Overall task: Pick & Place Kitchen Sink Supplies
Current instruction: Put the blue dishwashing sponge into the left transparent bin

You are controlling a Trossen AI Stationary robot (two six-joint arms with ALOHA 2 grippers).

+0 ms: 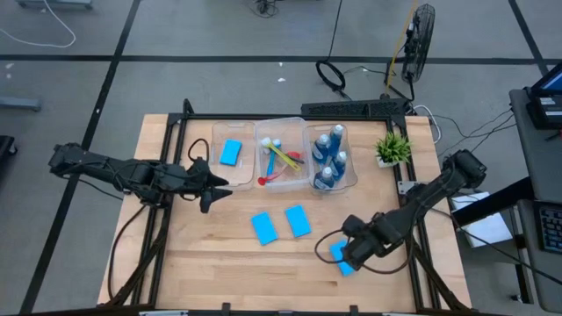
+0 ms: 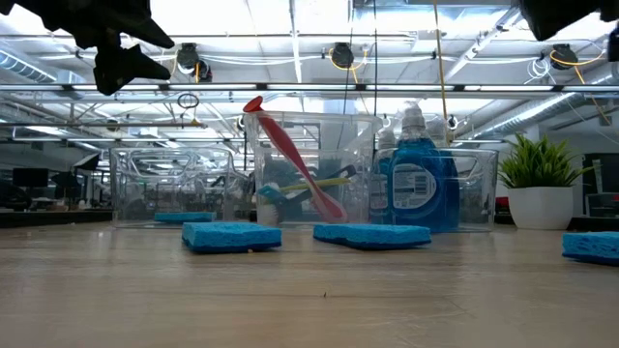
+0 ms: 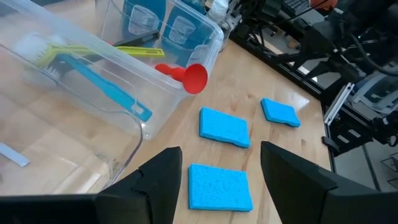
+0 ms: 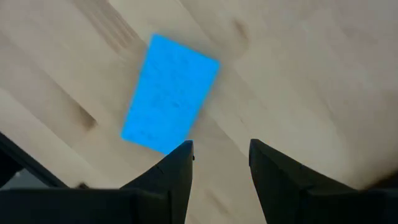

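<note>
Your right hand (image 1: 349,254) hangs over the near right part of the light wooden counter (image 1: 211,263), fingers apart and holding nothing, and the flat light-blue rectangular sponge (image 4: 169,93) you want lies just ahead of the fingertips, flat on the wood, not yet between them. Its long axis runs slantwise to the line of your fingers, so you will probably need to turn the wrist or come in across the short side before closing. This sponge is far nearer your right hand than your left. Your left hand (image 1: 209,186) hovers above the counter's left side, just in front of the bins, fingers apart and empty too; 2 more light-blue sponges (image 1: 263,227) (image 1: 298,220) lie side by side at mid-counter, nearer that hand, well apart from the one on the right. Behind them stand 3 clear plastic bins in a row. The left bin (image 1: 217,167) holds 1 light-blue sponge (image 1: 231,152). The middle bin (image 1: 290,125) holds the thin long-handled brushes, a blue-handled one (image 3: 99,78), a yellow-green one (image 1: 283,156), and a red one (image 2: 295,159) leaning up over the rim. The right bin (image 1: 350,180) holds the small blue bottles (image 1: 330,156) standing close together. A small green potted plant (image 1: 392,148) sits beside that bin and is no part of the job.
</note>
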